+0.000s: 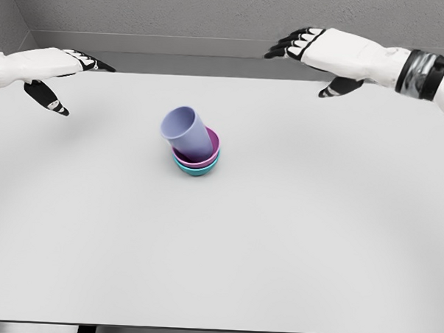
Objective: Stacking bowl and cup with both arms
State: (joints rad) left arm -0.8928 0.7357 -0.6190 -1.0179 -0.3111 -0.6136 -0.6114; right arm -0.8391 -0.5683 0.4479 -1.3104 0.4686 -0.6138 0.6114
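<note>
A lavender cup (186, 132) leans tilted inside a magenta bowl (207, 158), its mouth facing up and left. That bowl sits nested in a teal bowl (198, 169) near the middle of the white table (278, 235). My left hand (60, 75) hovers over the table's far left edge, fingers spread and holding nothing. Over the far right part of the table my right hand (315, 56) is raised, fingers relaxed and holding nothing. Both hands are well apart from the stack.
A grey wall runs behind the table's far edge. The table's front edge lies near the bottom of the view.
</note>
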